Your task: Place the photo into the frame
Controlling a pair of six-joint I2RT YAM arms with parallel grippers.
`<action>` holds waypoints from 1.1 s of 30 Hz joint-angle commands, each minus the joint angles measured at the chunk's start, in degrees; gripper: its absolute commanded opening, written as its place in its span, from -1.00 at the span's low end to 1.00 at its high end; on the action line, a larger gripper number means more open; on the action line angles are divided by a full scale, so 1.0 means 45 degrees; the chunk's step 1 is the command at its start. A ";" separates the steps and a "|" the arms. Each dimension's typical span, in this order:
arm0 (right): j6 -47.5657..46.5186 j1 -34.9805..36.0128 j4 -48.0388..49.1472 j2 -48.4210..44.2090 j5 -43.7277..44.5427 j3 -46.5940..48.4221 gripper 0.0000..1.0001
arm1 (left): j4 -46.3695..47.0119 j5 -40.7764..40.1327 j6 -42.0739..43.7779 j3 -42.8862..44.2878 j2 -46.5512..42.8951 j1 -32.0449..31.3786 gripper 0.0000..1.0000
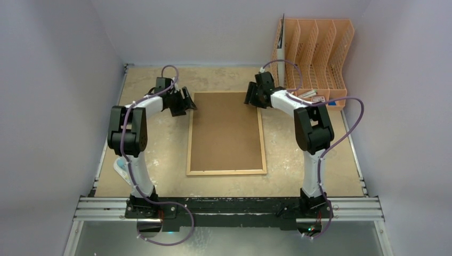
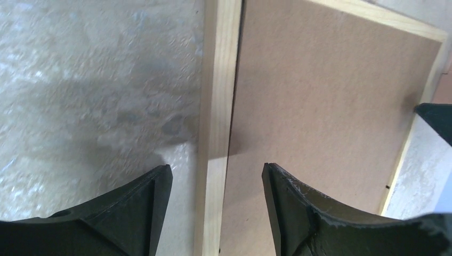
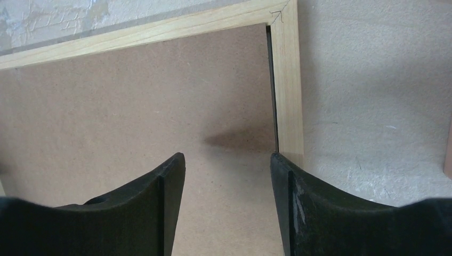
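Observation:
The frame (image 1: 226,133) lies face down mid-table, brown fibreboard back up inside a thin light-wood border. The photo is out of view. My left gripper (image 1: 187,102) hovers at the frame's far left corner, open, its jaws straddling the left wooden border (image 2: 216,133) with nothing gripped. My right gripper (image 1: 251,99) sits open at the far right corner; one finger is over the fibreboard back (image 3: 133,106), the other over the right border (image 3: 288,85). The right gripper's tip also shows as a dark shape at the left wrist view's right edge.
An orange plastic file organiser (image 1: 314,50) stands at the back right, with small items (image 1: 312,97) lying in its front tray. A pale object (image 1: 121,169) lies by the left arm's base. White walls close in the table on three sides.

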 commanded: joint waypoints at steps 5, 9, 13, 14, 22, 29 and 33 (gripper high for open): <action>-0.0566 -0.0091 0.0266 -0.0169 -0.1297 -0.0533 0.24 | 0.0330 0.1432 -0.0064 0.0543 0.1023 0.0095 0.26; -0.0598 -0.0091 0.0390 -0.1210 -0.0629 -0.0778 0.24 | 0.0116 0.0419 0.0111 0.0372 0.0563 0.0150 0.25; -0.0731 -0.0091 0.0728 -0.2296 0.0461 -0.0853 0.24 | 0.0406 -0.0223 0.0088 0.0560 0.0298 0.0278 0.26; -0.0742 -0.0091 0.0850 -0.2568 0.0495 -0.0919 0.25 | 0.0481 -0.0237 0.0100 0.0706 0.0314 0.0289 0.27; -0.1046 -0.0072 0.1516 -0.4088 -0.0614 -0.1897 0.27 | 0.2035 -0.0040 0.0411 0.2431 0.1177 0.0309 0.29; -0.1368 -0.0014 0.1787 -0.6199 -0.3756 -0.4732 0.39 | 0.4135 0.1265 0.0359 0.4371 0.2929 0.0280 0.36; -0.3124 0.0036 0.1672 -0.7932 -0.7592 -0.6602 0.51 | 0.4405 0.2360 0.0447 0.5827 0.4327 0.0289 0.39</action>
